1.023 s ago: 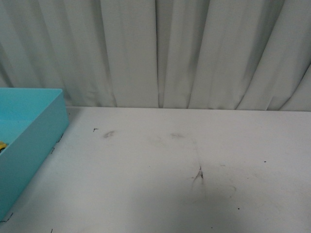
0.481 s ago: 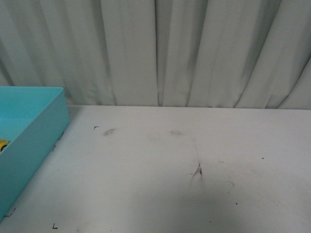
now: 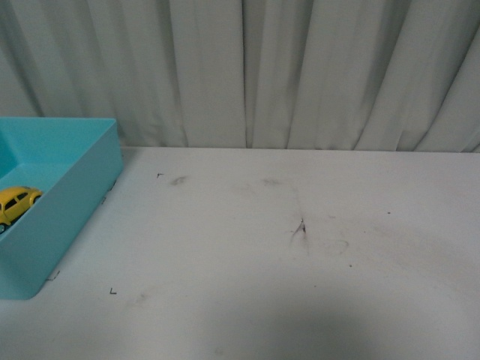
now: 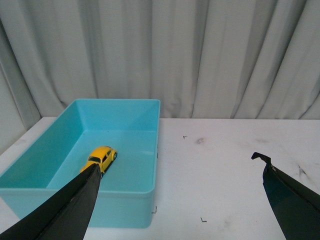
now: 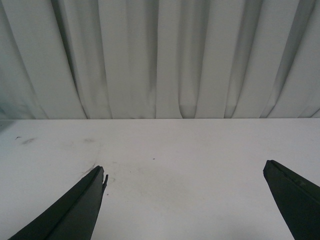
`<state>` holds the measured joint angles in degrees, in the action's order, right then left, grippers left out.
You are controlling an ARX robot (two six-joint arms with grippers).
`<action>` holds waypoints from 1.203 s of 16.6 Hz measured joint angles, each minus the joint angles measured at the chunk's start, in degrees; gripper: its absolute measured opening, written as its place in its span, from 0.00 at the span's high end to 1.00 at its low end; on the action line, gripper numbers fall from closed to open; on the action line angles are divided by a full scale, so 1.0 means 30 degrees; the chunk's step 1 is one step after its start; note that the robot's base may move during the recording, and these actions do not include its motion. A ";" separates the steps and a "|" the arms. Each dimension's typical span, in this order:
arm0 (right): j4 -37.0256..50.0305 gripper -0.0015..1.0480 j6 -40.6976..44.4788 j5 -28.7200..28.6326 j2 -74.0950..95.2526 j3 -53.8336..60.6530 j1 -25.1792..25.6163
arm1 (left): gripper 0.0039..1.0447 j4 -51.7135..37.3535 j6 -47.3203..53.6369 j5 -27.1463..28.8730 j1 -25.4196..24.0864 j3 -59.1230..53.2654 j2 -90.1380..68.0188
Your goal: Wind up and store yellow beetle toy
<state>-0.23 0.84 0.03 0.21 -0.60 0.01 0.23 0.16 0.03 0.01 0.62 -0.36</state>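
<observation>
The yellow beetle toy rests on its wheels on the floor of a turquoise bin at the table's left; the left wrist view shows the yellow beetle toy in the bin too. My left gripper hovers open, back from the bin, with nothing between its dark fingers. One finger overlaps the toy's near end in that view. My right gripper is open over bare table, holding nothing. Neither arm appears in the front view.
A white table with faint scuffs and small black corner marks stretches right of the bin. A pleated white curtain hangs behind the table's far edge.
The front view has shifted: the bin now reaches further into the picture and sits higher, and the toy inside it, earlier a yellow sliver at the edge, shows more fully.
</observation>
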 joint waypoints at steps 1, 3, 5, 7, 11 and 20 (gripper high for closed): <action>0.0015 0.06 0.0000 0.0000 0.0000 0.0000 0.0000 | 0.06 -0.0015 0.0007 0.0000 0.0000 0.0000 0.0000; 0.0022 0.06 0.0000 0.0000 0.0000 0.0000 0.0000 | 0.06 -0.0058 0.0007 0.0000 0.0000 0.0000 0.0000; -0.0029 0.06 0.0000 0.0007 0.0000 0.0000 0.0000 | 0.06 0.0000 0.0007 -0.0007 0.0000 0.0000 0.0000; 0.0029 0.06 0.0000 0.0000 -0.0007 0.0000 0.0000 | 0.06 0.0000 0.0007 0.0000 0.0000 0.0000 0.0000; 0.0015 0.06 0.0000 0.0000 -0.0007 0.0000 0.0000 | 0.06 -0.0044 0.0007 0.0000 0.0000 0.0000 0.0000; 0.0015 0.06 0.0000 0.0000 -0.0007 0.0000 0.0000 | 0.06 -0.0022 0.0007 0.0000 0.0000 0.0000 0.0000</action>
<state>-0.19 0.84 0.03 0.19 -0.60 0.01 0.16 0.19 0.03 0.01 0.62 -0.36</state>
